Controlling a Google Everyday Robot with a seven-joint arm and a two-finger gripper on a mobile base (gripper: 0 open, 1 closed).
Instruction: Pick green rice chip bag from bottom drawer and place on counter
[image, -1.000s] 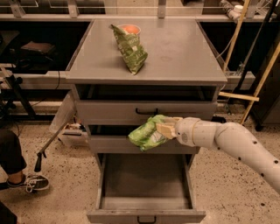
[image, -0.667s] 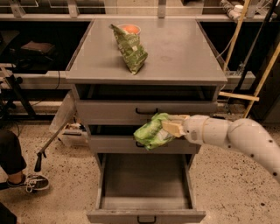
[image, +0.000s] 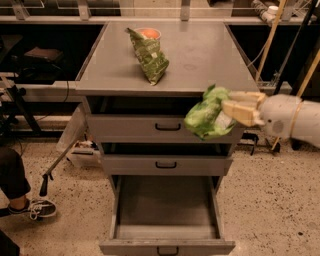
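My gripper (image: 235, 111) comes in from the right and is shut on the green rice chip bag (image: 206, 116), bright light-green and crinkly with a whitish patch. It holds the bag in the air in front of the top drawer's right end, just below the counter's front right edge (image: 225, 85). The bottom drawer (image: 166, 235) is pulled open below and its inside looks bare. The counter is a flat grey metal top.
A darker olive-green narrow bag (image: 149, 55) and an orange-topped cup (image: 148, 33) stand on the counter's back left. Two shallower drawers (image: 165, 165) are partly open. A person's leg and shoe (image: 30, 207) are at the left. Poles lean at the right.
My gripper has lifted the bag up and to the right, from in front of the middle drawer to just under the counter's front right edge.
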